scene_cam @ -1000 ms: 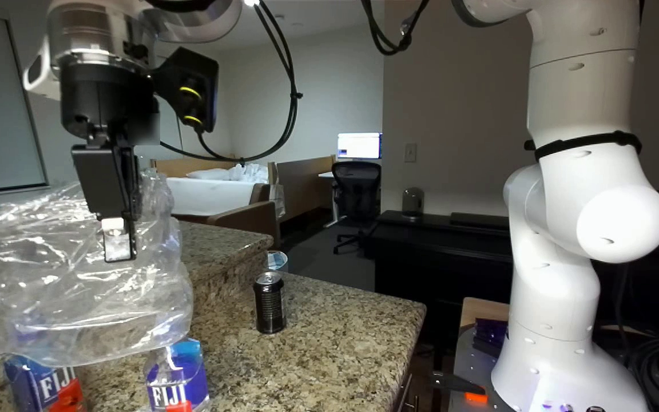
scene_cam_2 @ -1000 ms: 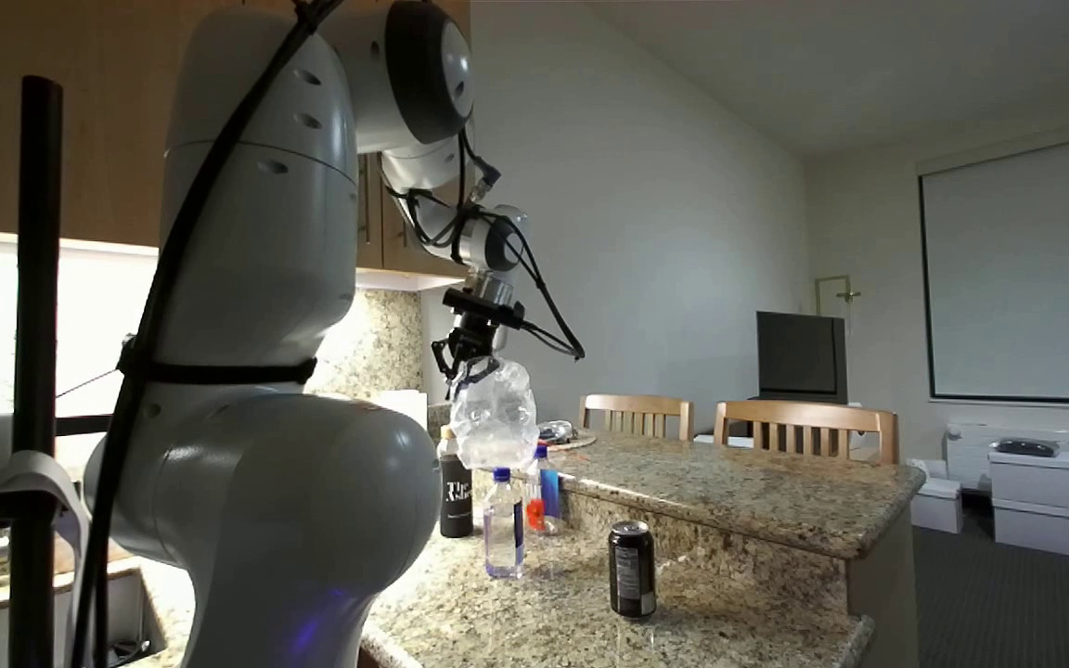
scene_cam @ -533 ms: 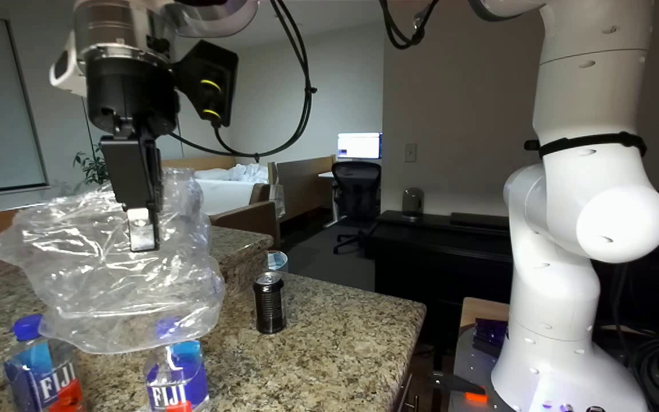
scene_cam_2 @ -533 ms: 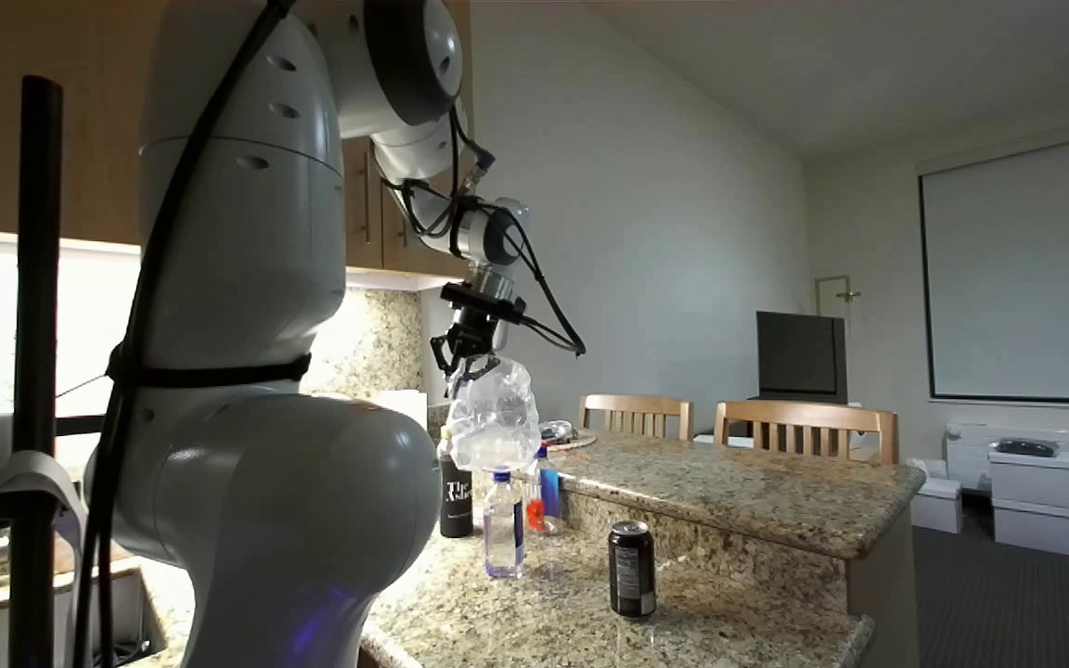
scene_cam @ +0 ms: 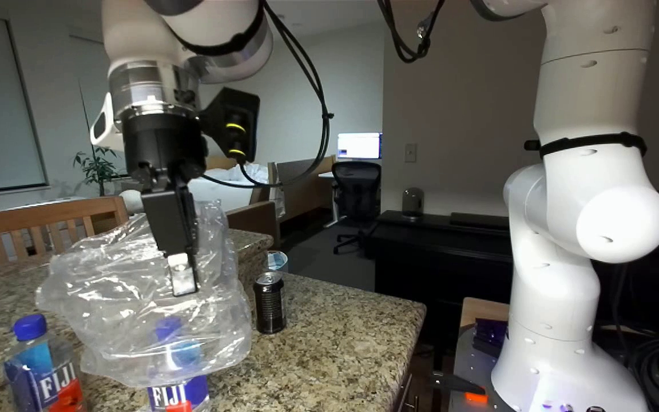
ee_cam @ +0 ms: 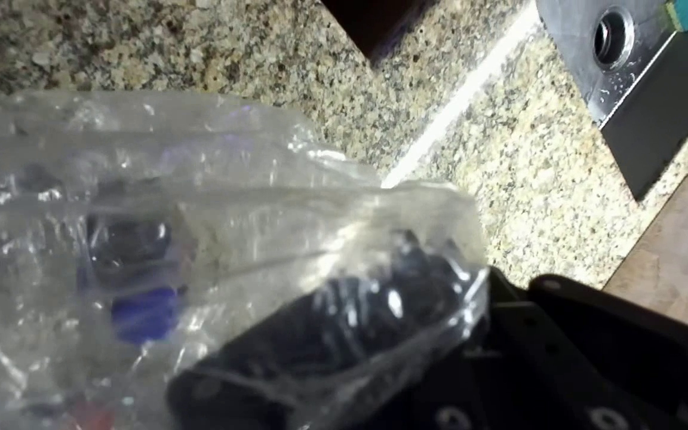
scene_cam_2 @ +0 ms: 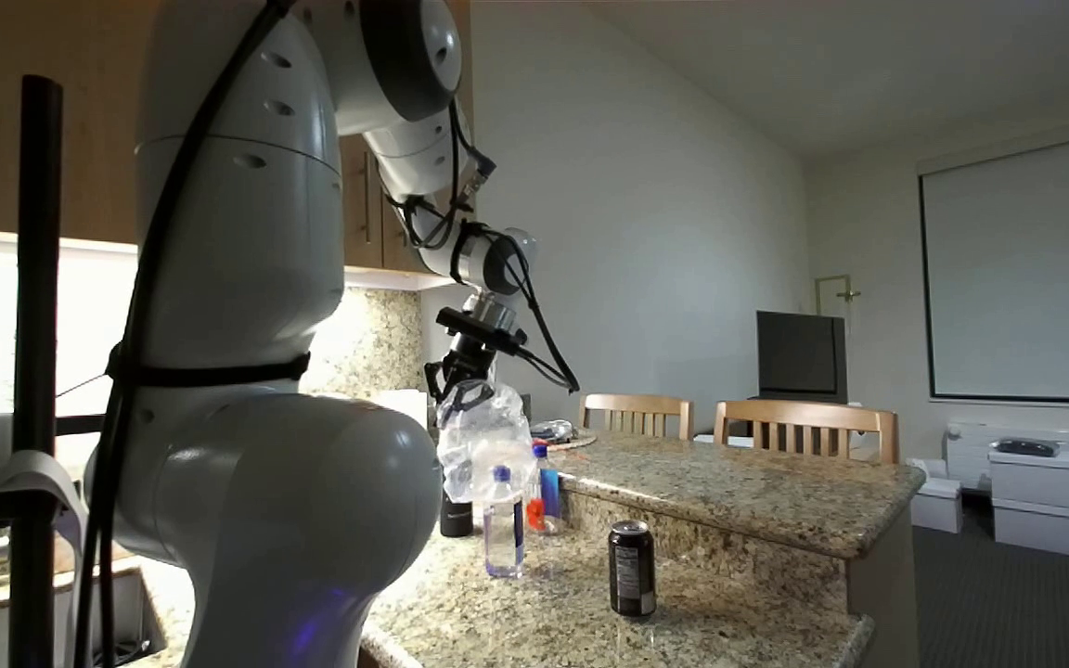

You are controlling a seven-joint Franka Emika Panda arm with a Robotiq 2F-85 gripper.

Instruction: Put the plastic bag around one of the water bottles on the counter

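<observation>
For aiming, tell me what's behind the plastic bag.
A water bottle's blue cap shows through the plastic bag; in an exterior view, a black bottle's base shows, its upper part covered.

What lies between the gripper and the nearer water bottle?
The clear plastic bag: in both exterior views it hangs from the gripper, and the blue cap of the nearer water bottle shows through it.

Glossy crinkled plastic bag (scene_cam: 118, 309), polished granite counter (scene_cam: 329, 355), 2 smooth, probably plastic bottles (scene_cam: 43, 369), wooden chair back (scene_cam: 49, 218).
</observation>
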